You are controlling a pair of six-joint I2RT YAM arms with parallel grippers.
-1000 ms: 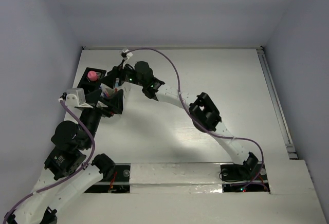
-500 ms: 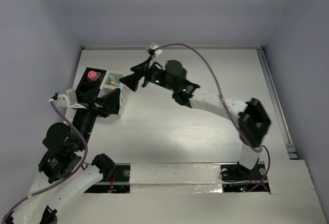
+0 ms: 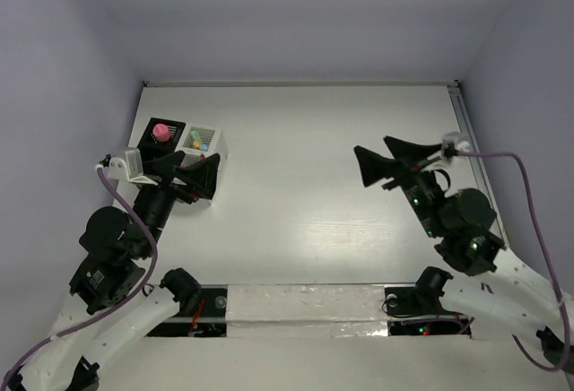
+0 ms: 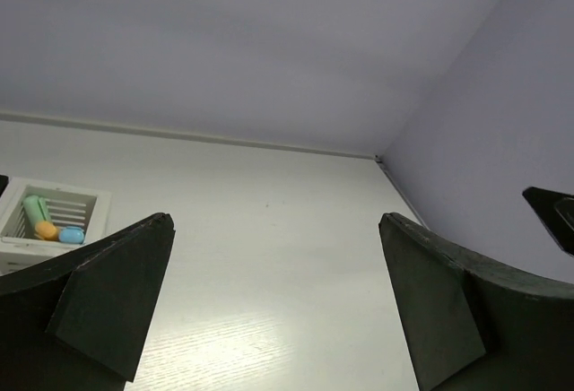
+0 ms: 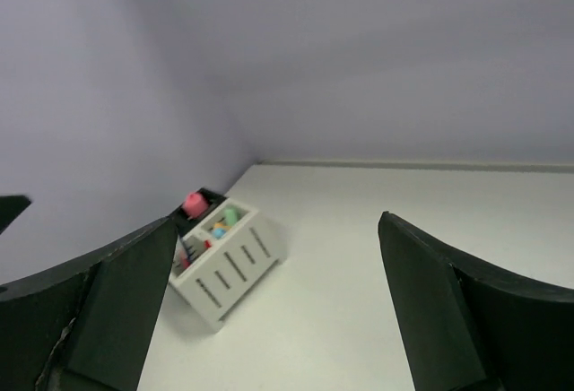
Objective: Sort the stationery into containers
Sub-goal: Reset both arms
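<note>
Now both spread empty: the left end effector (image 4: 273,230) hangs just beside the white box (image 3: 213,146), the right end effector (image 5: 276,222) well apart above the tabletop (image 3: 305,194). Mint, orange and blue bits (image 4: 49,221) lie in the white box's far compartment; the pink-topped piece (image 3: 161,130) stands in the black box (image 3: 148,131).

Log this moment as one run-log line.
left gripper: open, empty | right gripper: open, empty | black slotted box: pink-topped piece inside | white slatted box: green, orange, blue bits inside
</note>
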